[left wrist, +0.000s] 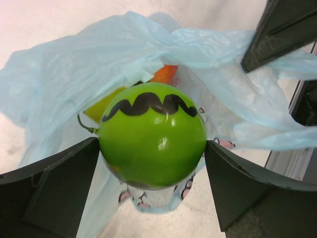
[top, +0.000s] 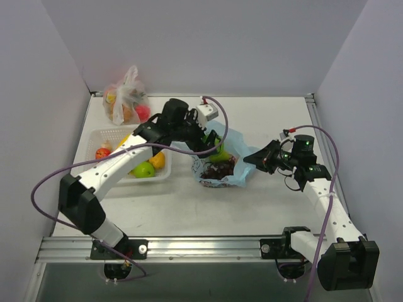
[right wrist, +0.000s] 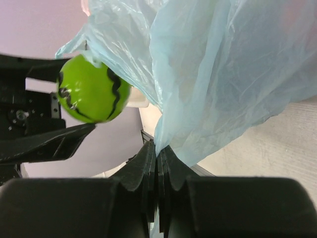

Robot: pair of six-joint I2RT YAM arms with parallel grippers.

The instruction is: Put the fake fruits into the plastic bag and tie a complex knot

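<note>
A: Left tool (left wrist: 152, 144)?
B: Was spread wide; a glossy round green apple (left wrist: 151, 148), black squiggle on it, sat between its fingers above the mouth of the plastic bag (left wrist: 69, 74).
A: Right tool (right wrist: 157, 148)?
B: Pressed together, pinched the bag's thin crinkly blue film.

A white perforated basket (top: 99, 133) stands on the left part of the pale tabletop (top: 264, 201). Just behind it, in the far left corner, sits a clear bag with a white tied top (top: 128, 100), filled with orange and red items. Plain grey walls (top: 208, 38) enclose three sides, and an aluminium rail (top: 208, 245) runs along the near edge.
</note>
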